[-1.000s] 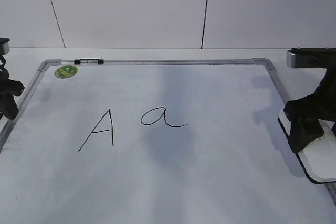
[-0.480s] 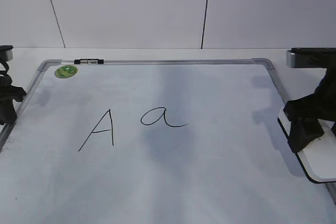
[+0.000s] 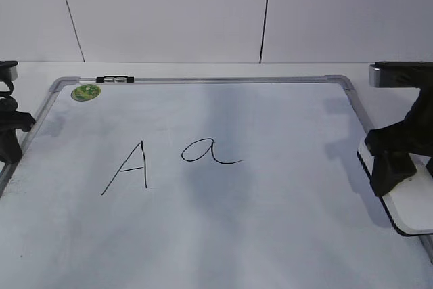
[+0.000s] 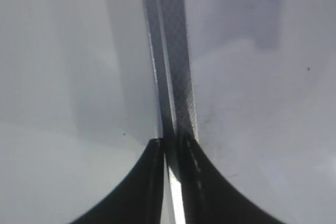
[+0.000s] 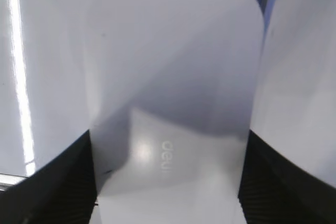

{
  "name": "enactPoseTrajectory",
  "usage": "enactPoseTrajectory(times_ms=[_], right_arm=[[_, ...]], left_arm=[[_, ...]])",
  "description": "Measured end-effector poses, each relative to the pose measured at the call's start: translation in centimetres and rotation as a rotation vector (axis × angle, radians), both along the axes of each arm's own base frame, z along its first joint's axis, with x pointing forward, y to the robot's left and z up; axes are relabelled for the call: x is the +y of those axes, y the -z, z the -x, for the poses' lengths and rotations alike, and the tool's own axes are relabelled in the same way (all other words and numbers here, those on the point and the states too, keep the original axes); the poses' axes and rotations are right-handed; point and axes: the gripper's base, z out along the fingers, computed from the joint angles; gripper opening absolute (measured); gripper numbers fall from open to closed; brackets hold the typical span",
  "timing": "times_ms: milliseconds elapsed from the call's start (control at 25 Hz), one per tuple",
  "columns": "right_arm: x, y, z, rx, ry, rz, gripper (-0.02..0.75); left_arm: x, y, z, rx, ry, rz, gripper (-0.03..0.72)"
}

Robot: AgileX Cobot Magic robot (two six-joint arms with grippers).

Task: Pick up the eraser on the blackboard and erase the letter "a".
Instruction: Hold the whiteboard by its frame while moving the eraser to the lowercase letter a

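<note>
While the blackboard [image 3: 223, 228] lies flat across the table, the eraser [image 3: 414, 202] is held over its right edge, partly overhanging the grey frame. Right gripper [image 3: 392, 167] is holding the eraser up around its middle — in the right wrist view the two dark fingers [image 5: 52, 182] flank the white block [image 5: 173, 103], one on each long side, gripping it. They're clamped, and the span matches the eraser's width. Grey logo faces up.

The letter "a" [image 3: 208, 151] is intact near the board's centre, well left of the eraser, with the capital "A" [image 3: 128, 167] just beside it on the left. Green sticker [image 3: 85, 91] sits in the board's far-left corner, black clip [image 3: 115, 80] on the top frame just right of it.

Left gripper [image 3: 9, 137] hangs at the board's left edge — jaws pressed together, nothing between them, right over the frame strip [image 4: 170, 77].
</note>
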Motion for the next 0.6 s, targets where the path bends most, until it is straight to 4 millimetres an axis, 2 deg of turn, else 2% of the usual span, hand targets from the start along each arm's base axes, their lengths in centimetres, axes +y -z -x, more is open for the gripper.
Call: enactPoseTrajectory(times_ms=[240,400,600], right_arm=[[0.4,-0.3,-0.5,-0.043,0.008,-0.039,0.574],[0.6,-1.2,-1.1,-0.086,-0.002,-0.039,0.574],[2.5,-2.6,-2.4,-0.123,-0.072,-0.017,0.574]], left_arm=[[0.1,0.0,0.0,0.002,-0.013,0.008,0.046],[0.1,-0.1,0.0,0.000,-0.013,0.008,0.048],[0.1,-0.2,-0.2,0.007,-0.010,0.010,0.050]])
